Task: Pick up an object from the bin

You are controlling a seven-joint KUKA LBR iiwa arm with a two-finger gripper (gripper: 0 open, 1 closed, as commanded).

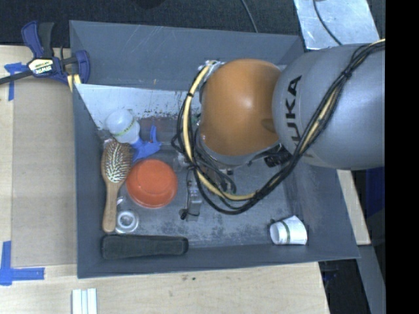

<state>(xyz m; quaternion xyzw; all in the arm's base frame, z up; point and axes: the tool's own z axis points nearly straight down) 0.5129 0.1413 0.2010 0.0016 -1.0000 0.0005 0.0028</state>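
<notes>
Insp. notes, front of bin (216, 257) to back.

Front wall, 7 o'clock corner: black oblong bar (144, 246), flat on the floor, approx. parallel to the wall.

At 5 o'clock, well apart from the rest: white roll (288, 231) lying on its side.

Just behind the bar's left end: small clear round cap (126, 222), right beside the handle of a wooden hairbrush (114, 175). Brush lies lengthwise, handle to 6 o'clock, head to 12, bristles up.

At the brush's 3 o'clock, close against it: orange round bowl (152, 183), left of bin centre. This is the obj. nearest my claw.

My claw (191, 205) hangs low just beside that bowl, at its 3-4 o'clock, approx. bin centre. A dark lower part of it shows beneath my wrist's orange cover (236, 106) and the yellow and black cables (216, 191). Claw state, apart or together: cannot tell. Contact w/ the bowl: cannot tell.

At 12 o'clock of the bowl: blue plastic piece (147, 146), shape unclear.

Farthest, at the bin's 10 o'clock by the back slope: white rounded obj. (121, 124), just behind the brush head.

My arm (334, 103) comes in from 3 o'clock, over the bin's right wall.
</notes>
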